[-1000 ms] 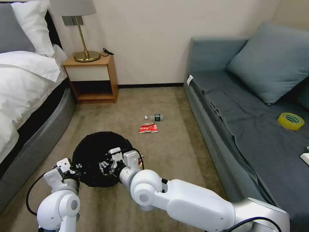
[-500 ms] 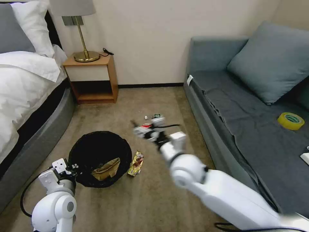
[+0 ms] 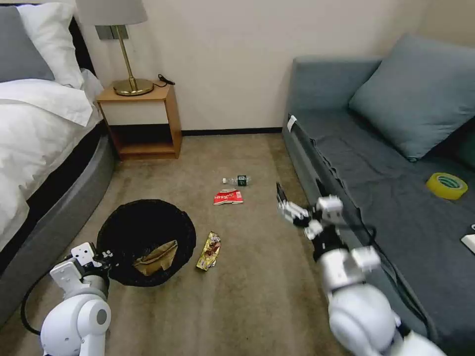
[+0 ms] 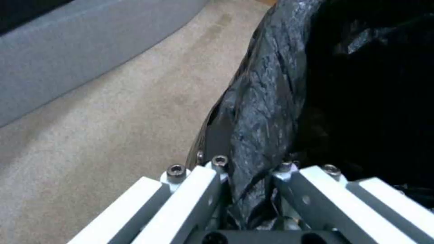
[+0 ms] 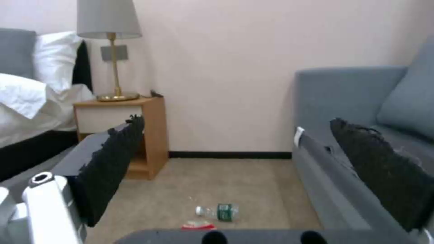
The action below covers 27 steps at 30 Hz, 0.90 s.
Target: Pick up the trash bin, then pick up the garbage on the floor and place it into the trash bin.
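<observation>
Leftmost, the left gripper (image 3: 101,257) is seen clamped on the near-left rim of the trash bin (image 3: 146,241); in the left wrist view its fingers (image 4: 199,189) are pinched on a fold of the black bag liner. The bin is judged light, but the liner is thin and slippery, so the hold is best taken on the rim beneath the bag, not on loose film. Inside the bin a crumpled brown paper bag (image 3: 156,257) is lying. Just right of the bin, on the carpet, the gold snack wrapper (image 3: 209,251) is found; it is judged flimsy and crinkly, best pinched across its middle. Farther off, the red-and-white snack packet (image 3: 228,197) lies flat, with white lettering that cannot be read. Just beyond it the clear plastic bottle (image 3: 237,180) lies on its side; its dark green label cannot be read either. It is judged light, round and liable to roll, so it is best gripped across the body. To the right, the right gripper (image 3: 289,207) is held above the floor beside the sofa (image 3: 346,163), its pads spread wide and holding nothing.
</observation>
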Tool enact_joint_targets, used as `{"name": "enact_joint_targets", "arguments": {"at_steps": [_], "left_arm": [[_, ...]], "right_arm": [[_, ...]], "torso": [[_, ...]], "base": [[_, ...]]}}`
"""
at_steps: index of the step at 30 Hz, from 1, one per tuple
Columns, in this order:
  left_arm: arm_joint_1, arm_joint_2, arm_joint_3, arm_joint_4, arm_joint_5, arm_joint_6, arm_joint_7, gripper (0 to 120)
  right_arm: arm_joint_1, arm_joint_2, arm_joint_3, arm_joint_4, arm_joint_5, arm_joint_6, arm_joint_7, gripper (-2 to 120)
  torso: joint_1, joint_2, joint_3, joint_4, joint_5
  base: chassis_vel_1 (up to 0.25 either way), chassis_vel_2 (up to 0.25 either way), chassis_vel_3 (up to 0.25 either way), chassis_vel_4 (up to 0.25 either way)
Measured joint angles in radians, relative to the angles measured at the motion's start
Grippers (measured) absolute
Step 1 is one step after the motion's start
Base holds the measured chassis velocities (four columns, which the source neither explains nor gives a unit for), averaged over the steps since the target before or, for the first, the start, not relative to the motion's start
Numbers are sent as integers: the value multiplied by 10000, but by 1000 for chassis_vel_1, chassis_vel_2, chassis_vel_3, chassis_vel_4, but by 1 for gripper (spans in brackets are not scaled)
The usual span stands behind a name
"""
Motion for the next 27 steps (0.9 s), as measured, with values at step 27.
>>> {"name": "enact_joint_targets", "arguments": {"at_steps": [27], "left_arm": [[187,-96,-82,-319,-6,-93,-9,2]], "right_arm": [[368,-54,-489,-490,-12,275,-209,100]], "torso": [[1,-1,2,0,-1]], "base": [[-135,138,136,-136]]}}
